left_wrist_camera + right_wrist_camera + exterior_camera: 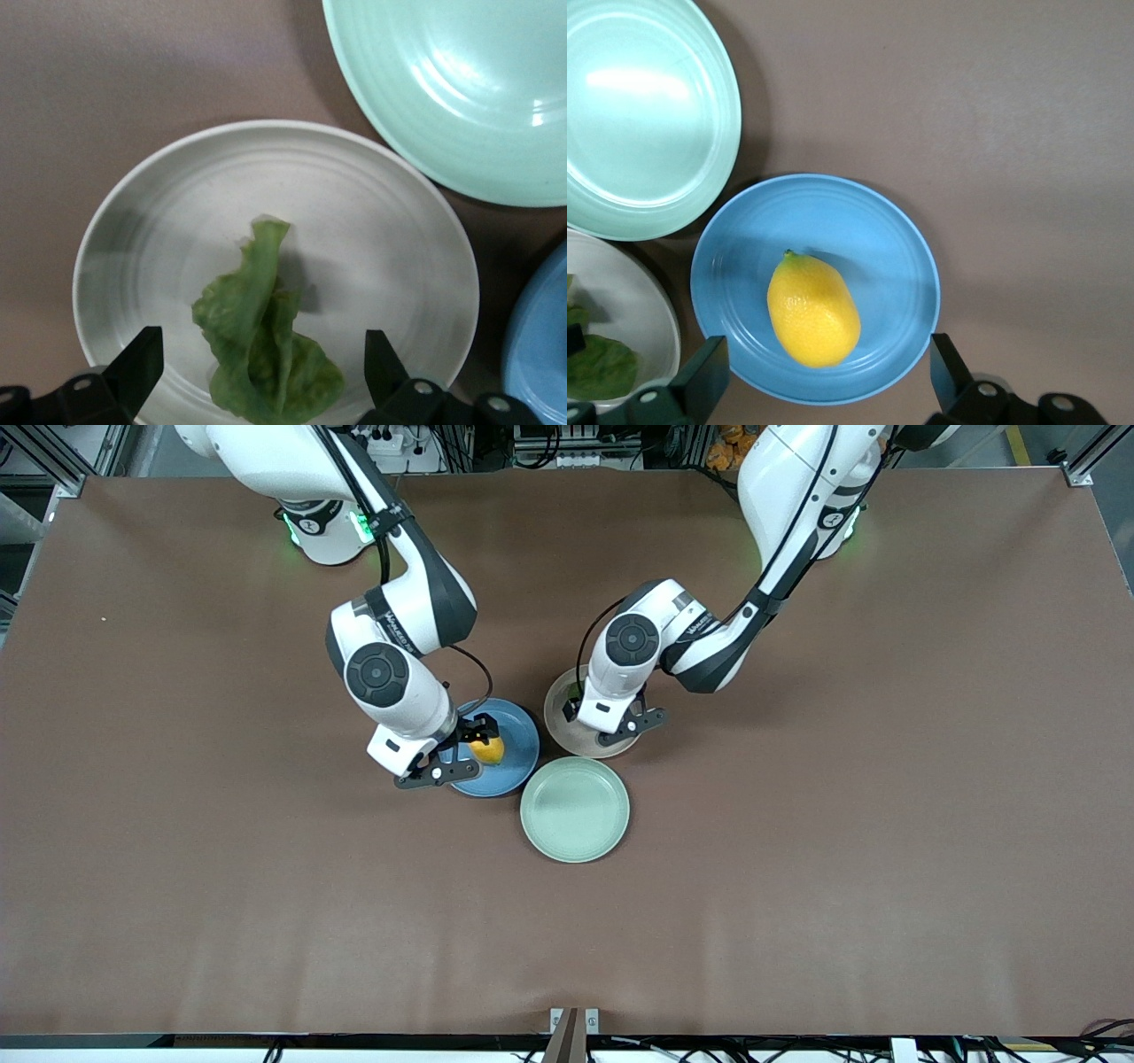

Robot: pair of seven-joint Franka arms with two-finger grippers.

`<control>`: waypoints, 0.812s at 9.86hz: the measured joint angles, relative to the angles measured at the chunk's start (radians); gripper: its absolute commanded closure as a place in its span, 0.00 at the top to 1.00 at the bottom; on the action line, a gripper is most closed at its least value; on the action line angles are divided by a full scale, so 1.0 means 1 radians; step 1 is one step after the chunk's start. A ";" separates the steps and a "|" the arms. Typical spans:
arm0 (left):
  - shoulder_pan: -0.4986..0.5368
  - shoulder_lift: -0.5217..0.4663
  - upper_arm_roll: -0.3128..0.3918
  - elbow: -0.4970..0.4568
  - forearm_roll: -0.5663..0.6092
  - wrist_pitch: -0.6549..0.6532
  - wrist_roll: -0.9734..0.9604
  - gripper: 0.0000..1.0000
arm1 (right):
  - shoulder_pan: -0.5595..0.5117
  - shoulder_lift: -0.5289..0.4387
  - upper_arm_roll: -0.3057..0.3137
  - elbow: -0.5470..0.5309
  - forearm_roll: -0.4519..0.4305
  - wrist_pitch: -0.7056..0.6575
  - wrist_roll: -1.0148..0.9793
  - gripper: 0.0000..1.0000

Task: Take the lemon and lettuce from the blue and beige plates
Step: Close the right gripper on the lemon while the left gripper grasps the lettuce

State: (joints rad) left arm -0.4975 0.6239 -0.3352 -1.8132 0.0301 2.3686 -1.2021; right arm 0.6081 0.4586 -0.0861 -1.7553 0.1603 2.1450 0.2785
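We count three plates on the brown table point(886, 824): blue plate point(518, 740) with one lemon point(488, 750), beige plate point(560, 713) with one lettuce point(261, 354), mint plate point(575, 809). Right gripper point(824, 390) and left gripper point(264, 390) hover spread.

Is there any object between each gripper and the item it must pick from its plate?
Nothing visible. The right gripper is open over the blue plate, with the lemon bare below it. The left gripper is open over the beige plate, where the lettuce lies uncovered. The mint-green plate sits beside both, nearer the front camera.
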 measured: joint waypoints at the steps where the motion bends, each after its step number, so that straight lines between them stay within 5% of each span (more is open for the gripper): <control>1: -0.009 0.003 0.000 0.000 0.000 0.000 0.000 1.00 | 0.010 0.000 0.000 -0.029 0.000 0.040 0.001 1.00; 4: -0.028 0.025 0.001 0.000 0.000 0.000 0.000 1.00 | 0.053 0.003 0.001 -0.151 0.000 0.209 0.004 1.00; 5: -0.029 0.032 0.001 0.000 0.000 0.000 0.000 0.87 | 0.063 0.008 0.001 -0.172 0.000 0.242 0.005 1.00; 6: -0.031 0.039 0.001 0.000 0.000 0.000 0.000 0.27 | 0.070 0.019 0.001 -0.181 0.000 0.269 0.005 1.00; 7: -0.039 0.041 0.003 0.000 0.000 0.000 -0.015 0.00 | 0.074 0.030 0.001 -0.184 0.000 0.289 0.005 1.00; 8: -0.050 0.042 0.009 0.001 0.000 0.000 -0.039 0.00 | 0.074 0.040 0.001 -0.189 0.000 0.310 0.005 1.00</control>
State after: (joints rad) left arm -0.5478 0.6655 -0.3260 -1.8125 0.0302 2.3686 -1.2415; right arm 0.6822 0.4989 -0.0856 -1.9444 0.1604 2.4547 0.2837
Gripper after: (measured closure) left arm 0.313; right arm 0.000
